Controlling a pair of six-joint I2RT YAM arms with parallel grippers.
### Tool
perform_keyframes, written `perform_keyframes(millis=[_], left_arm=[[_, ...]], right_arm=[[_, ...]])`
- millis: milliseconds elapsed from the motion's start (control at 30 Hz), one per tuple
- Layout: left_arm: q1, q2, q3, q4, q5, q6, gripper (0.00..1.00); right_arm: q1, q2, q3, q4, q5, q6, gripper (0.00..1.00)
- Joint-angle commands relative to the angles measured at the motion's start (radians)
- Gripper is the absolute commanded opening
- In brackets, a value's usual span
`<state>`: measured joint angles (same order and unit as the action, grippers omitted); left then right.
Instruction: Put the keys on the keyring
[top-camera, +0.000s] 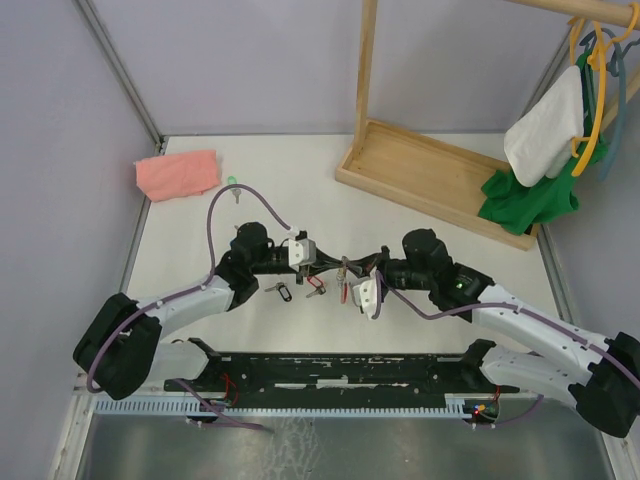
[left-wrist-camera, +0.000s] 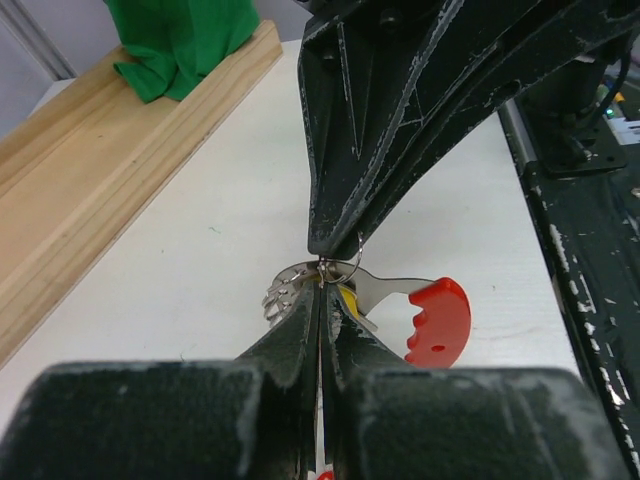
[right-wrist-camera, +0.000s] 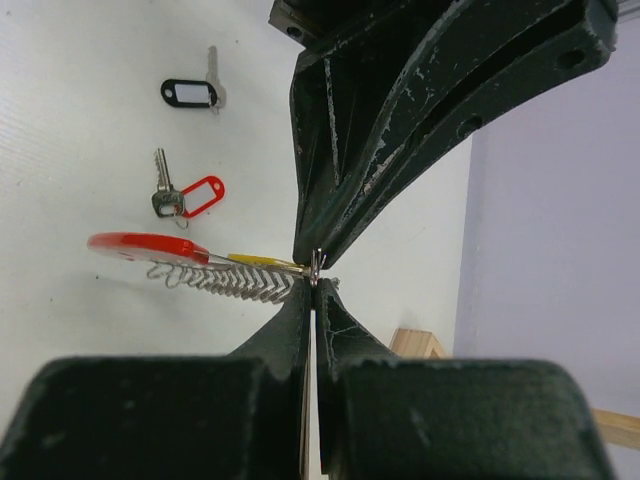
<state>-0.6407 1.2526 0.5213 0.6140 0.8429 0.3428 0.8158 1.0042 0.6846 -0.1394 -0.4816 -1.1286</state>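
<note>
Two arms reach in from the near edge of the white table (top-camera: 300, 170) and meet tip to tip over its middle; the left gripper (left-wrist-camera: 321, 285) has its fingers pressed together on the keyring (left-wrist-camera: 440, 320), which hangs clear of the tabletop between the arms; the silver coil (left-wrist-camera: 285, 290) fans out on one side of those fingers and the red crescent juts out on the other; a yellow-tagged key (left-wrist-camera: 350, 298) sits tight against the fingers at the pinch point. The right gripper (right-wrist-camera: 312, 290) has its fingers closed as well, their tips touching the left gripper's tips at the same spot; whether they nip the keyring itself or a thin wire loop beside it is too small to tell. On the table just on the left arm's side of the meeting point lie a red-tagged key (right-wrist-camera: 185, 195) and, slightly further off, a black-tagged key (right-wrist-camera: 190, 93), the two apart from each other and from the keyring. Farther back, near the left wall, a green-tagged key (top-camera: 232, 183) lies beside a pink cloth (top-camera: 178, 174); at the far right stands a wooden rack (top-camera: 430, 175), with a green garment (top-camera: 530, 195) draped down onto its base and a white cloth (top-camera: 545, 125) hanging above.
</note>
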Motion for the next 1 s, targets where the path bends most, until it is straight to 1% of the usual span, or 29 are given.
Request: perform_keyframes(millis=[0, 100, 267, 300, 367, 533, 633, 767, 900, 967], left_arm=[[0.064, 0.034, 0.021, 0.147, 0.072, -0.168, 0.03], [0.071, 0.046, 0.011, 0.173, 0.085, -0.183, 0.03], [0.072, 0.079, -0.001, 0.252, 0.124, -0.220, 0.04], [0.071, 0.083, -0.002, 0.254, 0.122, -0.220, 0.05], [0.071, 0.090, -0.002, 0.254, 0.110, -0.221, 0.07], [0.078, 0.087, -0.004, 0.226, 0.019, -0.215, 0.25], [0.085, 0.048, -0.032, 0.233, -0.017, -0.191, 0.33], [0.085, -0.045, -0.133, 0.352, -0.032, -0.139, 0.40], [0.085, -0.137, -0.211, 0.446, -0.046, -0.116, 0.42], [0.085, -0.161, -0.235, 0.499, -0.035, -0.113, 0.42]], right_arm=[[-0.015, -0.044, -0.030, 0.209, -0.122, 0.122, 0.01], [-0.052, -0.036, -0.081, 0.385, -0.172, 0.252, 0.01], [-0.109, 0.028, -0.187, 0.815, -0.229, 0.565, 0.01], [-0.118, 0.045, -0.200, 0.882, -0.235, 0.608, 0.01], [-0.130, 0.075, -0.212, 0.962, -0.245, 0.662, 0.01], [-0.148, 0.084, -0.213, 0.976, -0.258, 0.689, 0.01], [-0.159, 0.072, -0.216, 0.952, -0.253, 0.686, 0.01], [-0.168, 0.063, -0.212, 0.918, -0.250, 0.679, 0.01], [-0.169, 0.064, -0.194, 0.852, -0.263, 0.649, 0.01], [-0.169, 0.066, -0.193, 0.846, -0.270, 0.645, 0.01]])
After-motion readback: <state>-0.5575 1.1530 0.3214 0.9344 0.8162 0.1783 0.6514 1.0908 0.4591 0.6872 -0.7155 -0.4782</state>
